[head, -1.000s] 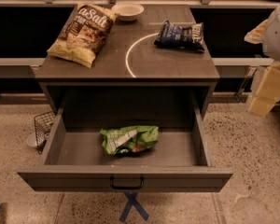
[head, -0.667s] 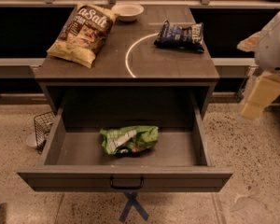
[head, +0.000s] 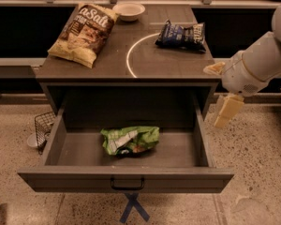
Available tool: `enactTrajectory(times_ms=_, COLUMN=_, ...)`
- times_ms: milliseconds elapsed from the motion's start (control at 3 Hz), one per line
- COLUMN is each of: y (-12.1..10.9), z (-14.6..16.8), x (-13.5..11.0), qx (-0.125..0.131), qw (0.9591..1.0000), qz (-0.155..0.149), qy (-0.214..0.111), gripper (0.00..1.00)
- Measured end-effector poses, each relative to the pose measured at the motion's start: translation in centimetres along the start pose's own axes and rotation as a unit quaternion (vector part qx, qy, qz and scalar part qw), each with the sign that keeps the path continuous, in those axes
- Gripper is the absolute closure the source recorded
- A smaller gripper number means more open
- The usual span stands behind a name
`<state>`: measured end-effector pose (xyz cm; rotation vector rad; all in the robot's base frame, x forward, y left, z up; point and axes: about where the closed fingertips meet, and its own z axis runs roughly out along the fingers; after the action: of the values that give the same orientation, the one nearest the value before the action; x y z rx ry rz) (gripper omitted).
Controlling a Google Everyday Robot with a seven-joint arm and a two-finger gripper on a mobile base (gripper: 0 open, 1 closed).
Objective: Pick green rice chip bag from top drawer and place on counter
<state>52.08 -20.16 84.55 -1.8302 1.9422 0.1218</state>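
The green rice chip bag point(head: 129, 140) lies flat on the floor of the open top drawer point(head: 126, 182), about in the middle, with its white label patches facing up. The drawer is pulled fully out below the counter point(head: 173, 60), which bears a thin white arc. My gripper point(head: 226, 108) hangs from the white arm at the right, just outside the drawer's right wall and above the drawer's level. It is to the right of the bag and holds nothing that I can see.
On the counter lie a large tan-and-brown chip bag point(head: 83, 33) at the left, a dark blue bag point(head: 181, 34) at the right and a white bowl point(head: 128, 11) at the back. A wire basket point(head: 43, 126) stands on the floor left of the drawer.
My arm and gripper have moved left and further into view, closer to the drawer's right side. The bag and the drawer have not moved.
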Motion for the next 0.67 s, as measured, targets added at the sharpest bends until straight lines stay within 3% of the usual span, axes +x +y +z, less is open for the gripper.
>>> enactTrajectory(times_ms=333, y=1.17, z=4.03, x=-0.46, qx=-0.040, qw=0.9959, qz=-0.055, qy=-0.059, gripper=0.00)
enactTrajectory(times_ms=667, y=1.24, z=4.42, x=-0.49, qx=-0.042, qw=0.9943, qz=-0.076, qy=-0.062, gripper=0.00)
